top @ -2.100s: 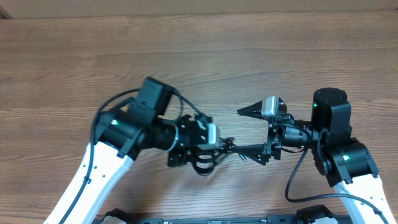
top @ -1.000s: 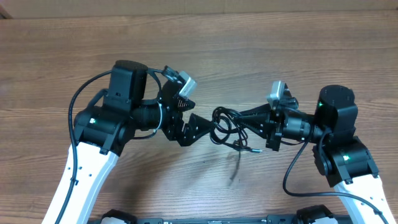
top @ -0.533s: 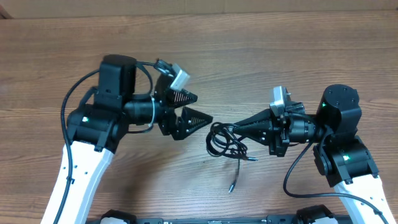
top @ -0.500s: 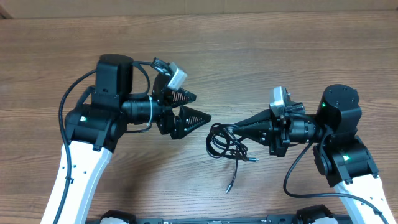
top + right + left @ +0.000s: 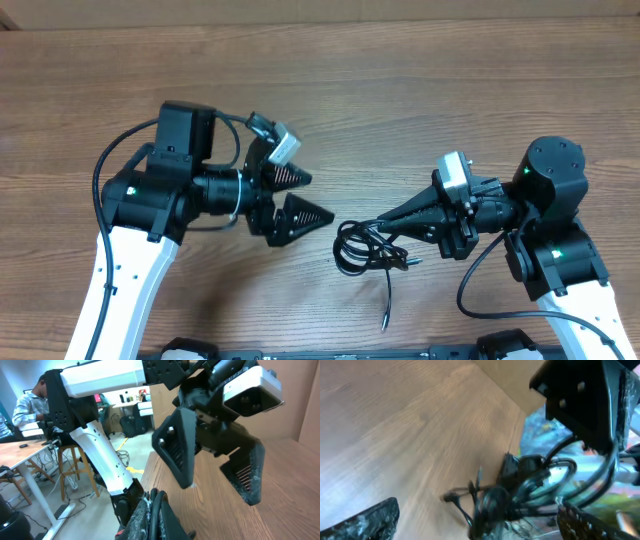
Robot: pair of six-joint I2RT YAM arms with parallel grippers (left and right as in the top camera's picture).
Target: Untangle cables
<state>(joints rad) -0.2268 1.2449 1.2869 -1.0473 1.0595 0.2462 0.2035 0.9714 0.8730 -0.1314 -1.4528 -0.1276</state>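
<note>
Left gripper [image 5: 318,197] spread wide, empty, right gripper [image 5: 388,222] pinched on tangled black cables [image 5: 362,248], just right of it, wooden table [image 5: 400,90]

Looks like a lab office: a man [image 5: 28,404] at a desk [image 5: 22,451], a stool [image 5: 75,467], bags [image 5: 132,425] on the floor.

**Black cables bunched in one knot, one tail trailing loose**

The thin black flexible cables [image 5: 358,246] are gathered into a small tangle of overlapping loops, low and right of centre, held above the wooden bench [image 5: 400,90]. The right side of the bundle is pinched between the right fingers [image 5: 410,212]. One short end with a small plug [image 5: 414,263] pokes out to the right. A longer single strand curves down from the knot toward the near edge, ending in a silvery-tipped plug [image 5: 384,325]. In the left wrist view the knot [image 5: 490,505] is blurred.
</note>
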